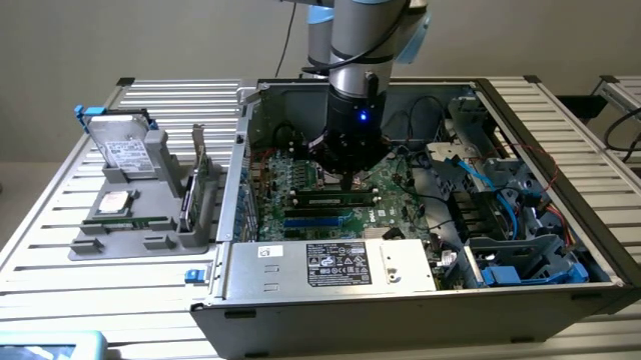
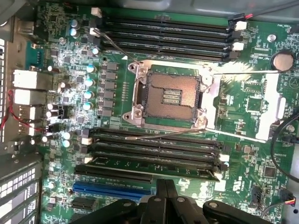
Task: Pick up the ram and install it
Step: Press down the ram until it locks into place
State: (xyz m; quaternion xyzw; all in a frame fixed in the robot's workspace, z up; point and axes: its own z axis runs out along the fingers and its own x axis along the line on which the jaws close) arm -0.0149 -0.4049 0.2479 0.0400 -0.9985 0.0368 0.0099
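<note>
The gripper (image 1: 347, 178) hangs clenched inside the open computer case (image 1: 401, 300), its tips just over the ram (image 1: 335, 199), which lies seated in a memory slot on the motherboard (image 1: 300, 176). In the wrist view the ram (image 2: 154, 163) sits in a slot below the bare CPU socket (image 2: 170, 95), with the shut fingers (image 2: 166, 200) at six o'clock of it.

As I judge it, one end may not be latched; an uneven push would tilt the stick or stress the board.

Nearest in the case sits the labelled power supply (image 1: 335, 264); at three o'clock, cables and a drive cage (image 1: 521, 259). Outside, at nine o'clock, a grey tray (image 1: 140, 240) holds a hard drive (image 1: 125, 150), an expansion card (image 1: 198, 169) and a processor (image 1: 115, 202).
</note>
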